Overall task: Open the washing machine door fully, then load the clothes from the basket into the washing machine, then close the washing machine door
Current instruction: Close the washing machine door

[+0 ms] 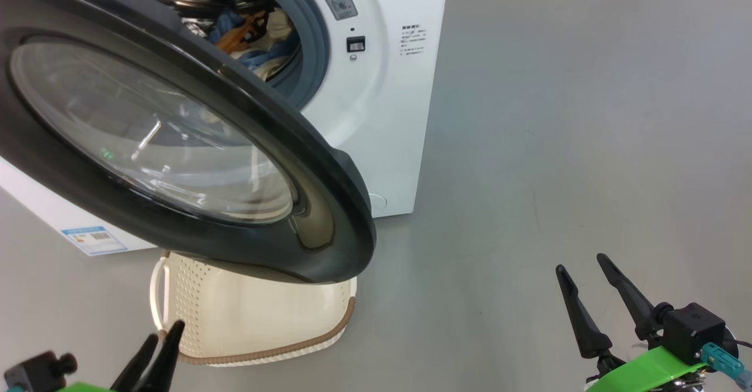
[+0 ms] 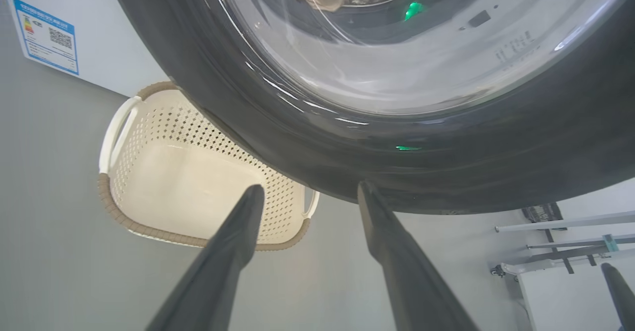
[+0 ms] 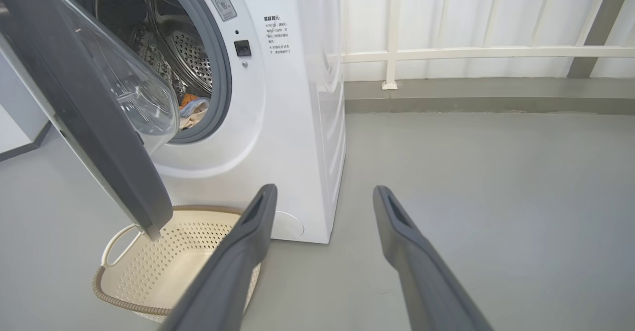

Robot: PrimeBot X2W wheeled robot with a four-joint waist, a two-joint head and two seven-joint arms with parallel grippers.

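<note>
Two containers matter for you here. The washing machine (image 1: 405,116) holds the clothes (image 1: 258,39): you can see a bundle of blue, orange and cream fabric low in the steel drum (image 3: 191,53), just behind the grey gasket. The basket (image 1: 264,321) stands on the floor (image 1: 558,145) right in front of the machine, and its smooth cream bottom shows bare wherever you can see it. The washing machine door (image 1: 329,204) is swung open, with its black rim hanging over the basket and hiding part of it from the head camera. Your left gripper (image 2: 310,186) has its fingers spread wide and grips nothing; it points up at the door's lower rim, with the basket just beyond. Whether a fingertip touches the rim, you cannot tell. Your right gripper (image 1: 580,261) is likewise spread wide and empty, over bare floor, well apart from the machine.
</note>
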